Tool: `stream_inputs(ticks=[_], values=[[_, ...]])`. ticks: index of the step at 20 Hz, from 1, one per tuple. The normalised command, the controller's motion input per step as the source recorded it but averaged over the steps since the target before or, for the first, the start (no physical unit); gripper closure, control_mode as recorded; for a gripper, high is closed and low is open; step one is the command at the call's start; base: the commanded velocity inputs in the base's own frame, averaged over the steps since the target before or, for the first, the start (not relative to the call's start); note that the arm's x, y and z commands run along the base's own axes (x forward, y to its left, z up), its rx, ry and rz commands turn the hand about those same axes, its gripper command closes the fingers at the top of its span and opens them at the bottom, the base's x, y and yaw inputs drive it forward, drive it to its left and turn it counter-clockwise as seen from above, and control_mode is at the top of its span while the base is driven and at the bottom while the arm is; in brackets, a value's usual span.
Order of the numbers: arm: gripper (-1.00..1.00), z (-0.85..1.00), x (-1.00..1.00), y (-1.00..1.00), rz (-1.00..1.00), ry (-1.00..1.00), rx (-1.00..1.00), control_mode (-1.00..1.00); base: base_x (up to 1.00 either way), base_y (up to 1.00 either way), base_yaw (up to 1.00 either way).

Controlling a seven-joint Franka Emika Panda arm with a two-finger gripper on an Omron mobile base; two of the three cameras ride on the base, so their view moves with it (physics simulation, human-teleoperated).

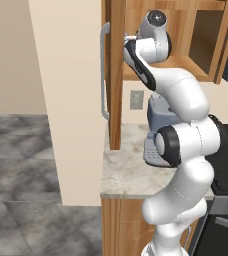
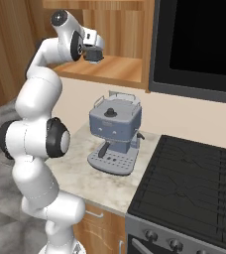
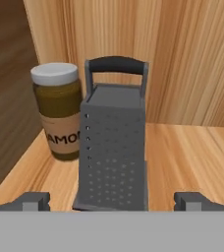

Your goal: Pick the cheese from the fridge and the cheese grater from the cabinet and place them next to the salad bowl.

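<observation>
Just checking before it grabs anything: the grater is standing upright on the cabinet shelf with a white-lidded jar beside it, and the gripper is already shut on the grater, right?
Not quite. The gripper is open, its fingertips apart on either side of the cheese grater, as the hand view shows. The grater does stand upright on the cabinet shelf beside the white-lidded jar.

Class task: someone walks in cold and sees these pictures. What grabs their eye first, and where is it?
The cheese grater stands upright on the wooden cabinet shelf, dead ahead of the open gripper. A white-lidded jar sits just beside it. Below, a blue-grey coffee machine rests on the counter by the stove.
</observation>
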Motion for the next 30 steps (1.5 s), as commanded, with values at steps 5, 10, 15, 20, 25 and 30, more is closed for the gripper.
stream_inputs(ticks=[5, 10, 15, 20, 25, 30], values=[[-1.00, -0.05, 0.34, 0.00, -0.02, 0.03, 0.00, -1.00, 0.00, 0.00, 0.00], [-1.00, -0.04, 0.28, 0.00, 0.00, 0.01, 0.00, -1.00, 0.00, 0.00, 0.00], [-1.00, -0.02, 0.23, -0.02, 0.00, 0.00, 0.00, -1.00, 0.00, 0.00, 0.00], [-1.00, -0.04, 0.19, -0.05, 0.00, 0.00, 0.00, -1.00, 0.00, 0.00, 0.00], [-1.00, -0.03, 0.19, -0.02, 0.00, 0.00, 0.00, -1.00, 0.00, 0.00, 0.00], [1.00, -0.05, 0.07, -0.05, 0.00, 0.00, 0.00, -1.00, 0.00, 0.00, 0.00]])
